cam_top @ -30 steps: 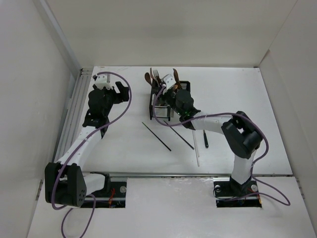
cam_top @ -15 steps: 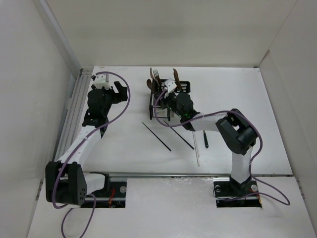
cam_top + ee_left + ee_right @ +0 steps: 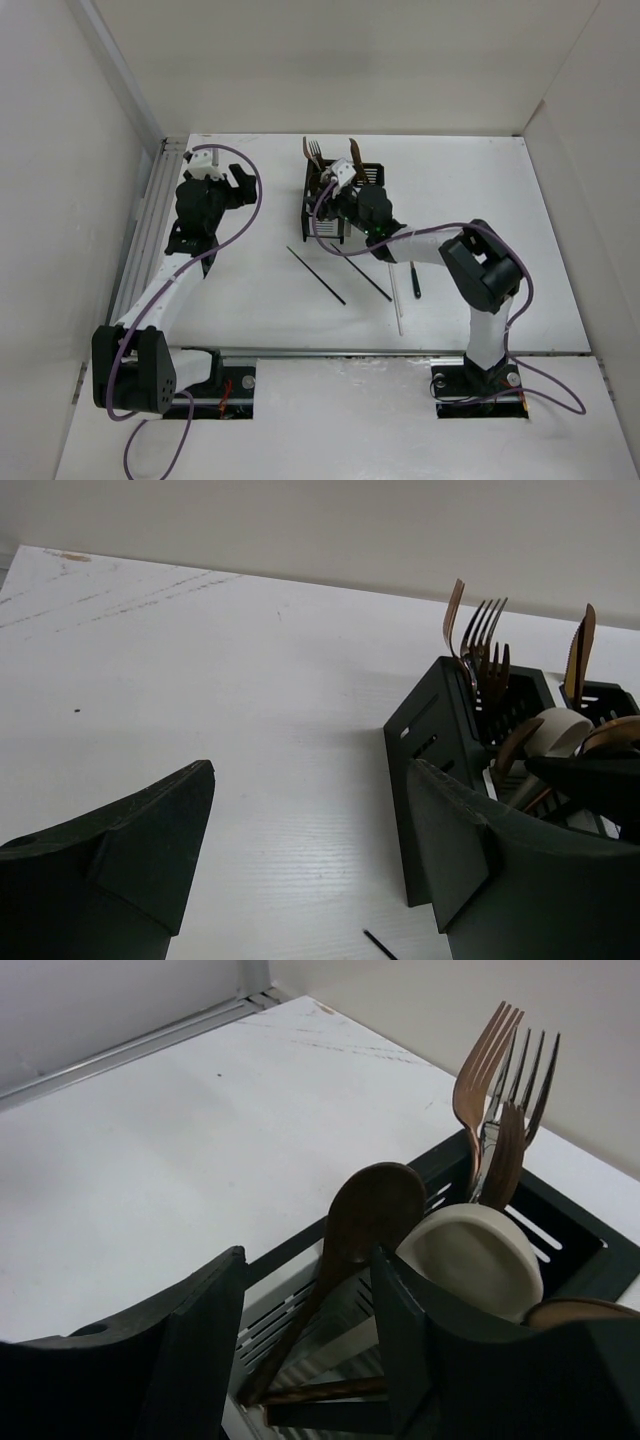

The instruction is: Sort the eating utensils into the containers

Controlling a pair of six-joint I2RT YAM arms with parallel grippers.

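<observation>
- right gripper (image 3: pixel 310 1265) sitting unclenched, fingers spread either side of the brown wooden spoon (image 3: pixel 372 1210), which is leaning in the caddy (image 3: pixel 290 1248)
- cream spoon (image 3: pixel 480 1260) and forks (image 3: pixel 495 1070) standing just ahead of its right finger
- left gripper (image 3: pixel 310 770) hanging wide apart, gripping nothing, caddy lying ahead to its right

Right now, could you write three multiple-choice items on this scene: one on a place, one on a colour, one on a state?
1. Where is the white chopstick? A. Lying on the table. B. Standing among the forks. C. Leaning on the back wall.
2. What colour is the round spoon bowl beside the brown wooden spoon? A. Blue. B. Cream. C. Red.
3. How are the left fingers? A. Shut on a fork. B. Shut tight, empty. C. Open, empty.
Key: 1 A, it lies flat there; 2 B, it looks pale cream; 3 C, a wide bare gap parts them.
</observation>
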